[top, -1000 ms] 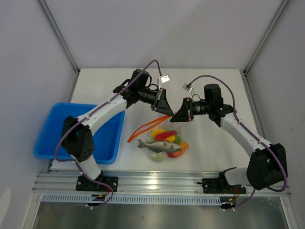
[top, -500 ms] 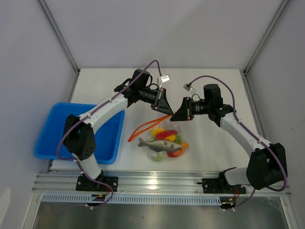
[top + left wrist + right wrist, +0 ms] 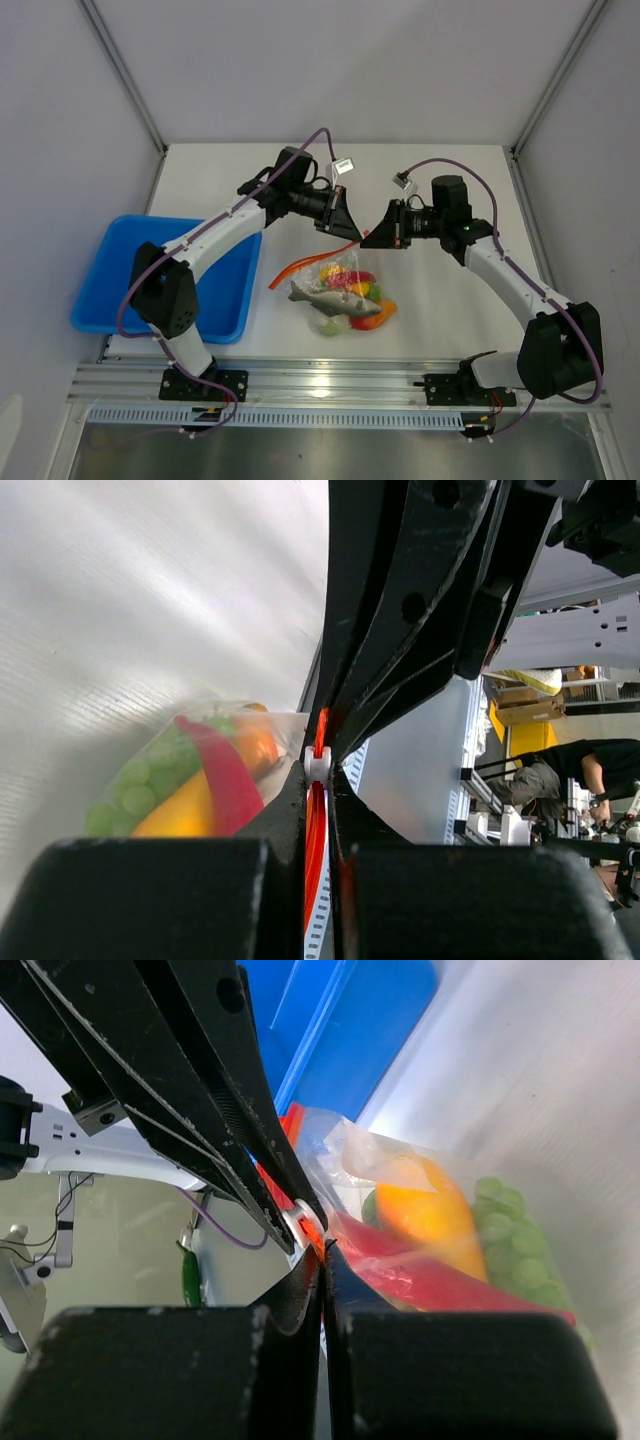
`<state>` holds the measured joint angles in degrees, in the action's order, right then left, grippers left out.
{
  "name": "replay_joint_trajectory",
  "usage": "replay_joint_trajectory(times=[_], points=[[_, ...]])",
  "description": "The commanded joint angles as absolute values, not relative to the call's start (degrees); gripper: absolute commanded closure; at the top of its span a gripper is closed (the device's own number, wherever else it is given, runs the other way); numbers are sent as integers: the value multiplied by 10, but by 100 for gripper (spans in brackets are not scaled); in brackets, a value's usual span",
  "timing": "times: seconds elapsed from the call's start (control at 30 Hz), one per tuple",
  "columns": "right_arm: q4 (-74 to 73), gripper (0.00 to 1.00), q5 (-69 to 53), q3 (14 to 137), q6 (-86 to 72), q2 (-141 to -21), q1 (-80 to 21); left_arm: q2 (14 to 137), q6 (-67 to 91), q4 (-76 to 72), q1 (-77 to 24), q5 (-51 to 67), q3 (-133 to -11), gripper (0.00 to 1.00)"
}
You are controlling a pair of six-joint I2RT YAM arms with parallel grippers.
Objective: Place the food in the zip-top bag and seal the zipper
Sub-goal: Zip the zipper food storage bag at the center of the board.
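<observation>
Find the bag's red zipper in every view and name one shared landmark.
Top external: zipper, centre, slanting along the zip-top bag's upper-left edge.
Left wrist: zipper, bottom centre, running vertically.
Right wrist: zipper, left of centre.
Shared landmark: the zip-top bag, beside it in every view.

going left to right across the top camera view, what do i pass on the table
blue tray → bag, with the left gripper and right gripper pinching its top edge → right arm's base
</observation>
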<state>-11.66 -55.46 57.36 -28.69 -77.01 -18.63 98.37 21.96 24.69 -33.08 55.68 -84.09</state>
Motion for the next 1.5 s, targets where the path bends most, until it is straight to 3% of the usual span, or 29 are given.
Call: replay_joint_trajectory(times=[0.0, 0.5, 1.47], points=[[-61, 100, -534, 579, -298, -742, -172, 949, 208, 273, -331, 563, -820, 99], [-58, 100, -533, 575, -300, -737, -151, 913, 184, 299, -330, 544, -779, 100], [-82, 100, -477, 584, -303, -768, -98, 823, 167, 439, -328, 385, -732, 100]])
